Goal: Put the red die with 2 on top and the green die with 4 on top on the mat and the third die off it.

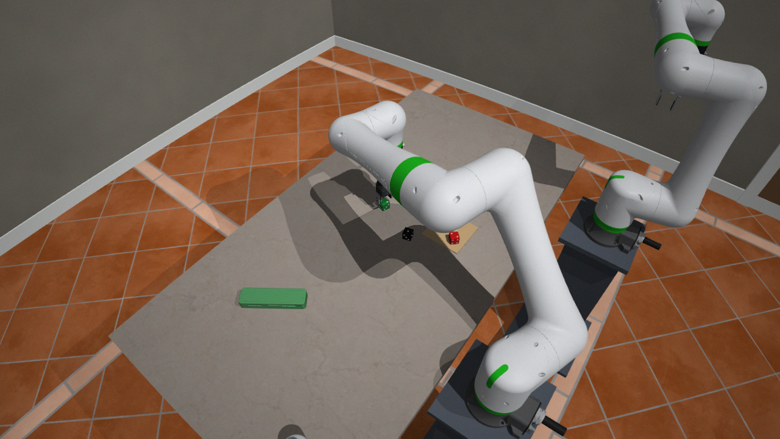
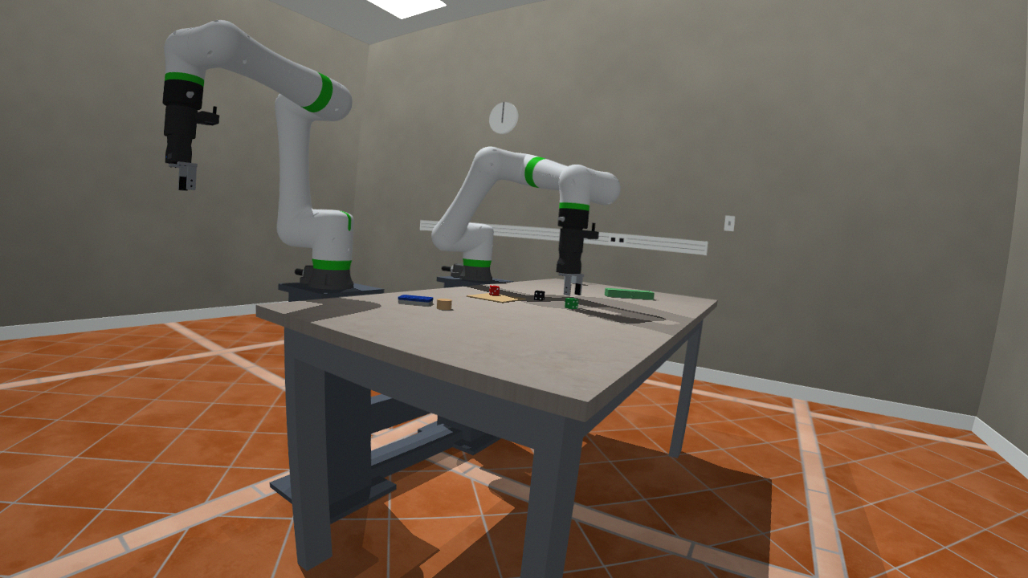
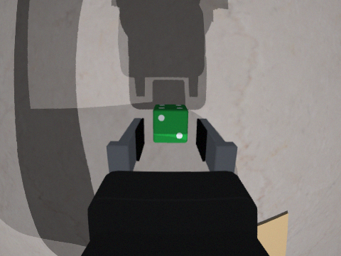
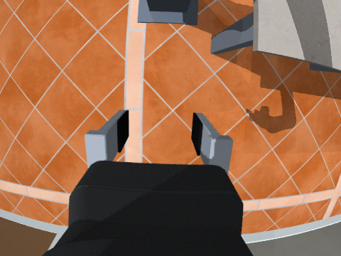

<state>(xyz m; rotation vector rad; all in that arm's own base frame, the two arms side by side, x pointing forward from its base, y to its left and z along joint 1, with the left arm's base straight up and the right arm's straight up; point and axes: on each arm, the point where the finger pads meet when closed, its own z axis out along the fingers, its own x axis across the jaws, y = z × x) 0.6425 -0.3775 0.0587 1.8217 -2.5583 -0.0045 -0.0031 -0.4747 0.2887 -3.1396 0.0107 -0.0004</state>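
The green die [image 1: 384,203] [image 2: 571,303] [image 3: 170,124] sits on the table off the mat, with a two on top and a four on one side. My left gripper [image 2: 573,291] [image 3: 170,131] is open just above it, one finger to each side. The red die [image 1: 454,238] [image 2: 493,290] sits on the tan mat [image 1: 470,231] [image 2: 507,298] [image 3: 275,235]; its top number is too small to tell. The black die [image 1: 407,234] [image 2: 539,295] is on the table, off the mat, between the other two. My right gripper [image 1: 666,103] [image 2: 187,186] [image 4: 160,124] is open and empty, high beyond the table.
A long green block [image 1: 272,297] [image 2: 629,293] lies on the table. A blue-topped bar [image 2: 415,298] and a small tan piece [image 2: 444,304] lie near the mat. The left arm [image 1: 463,191] reaches over the table, and its shadow falls around the dice.
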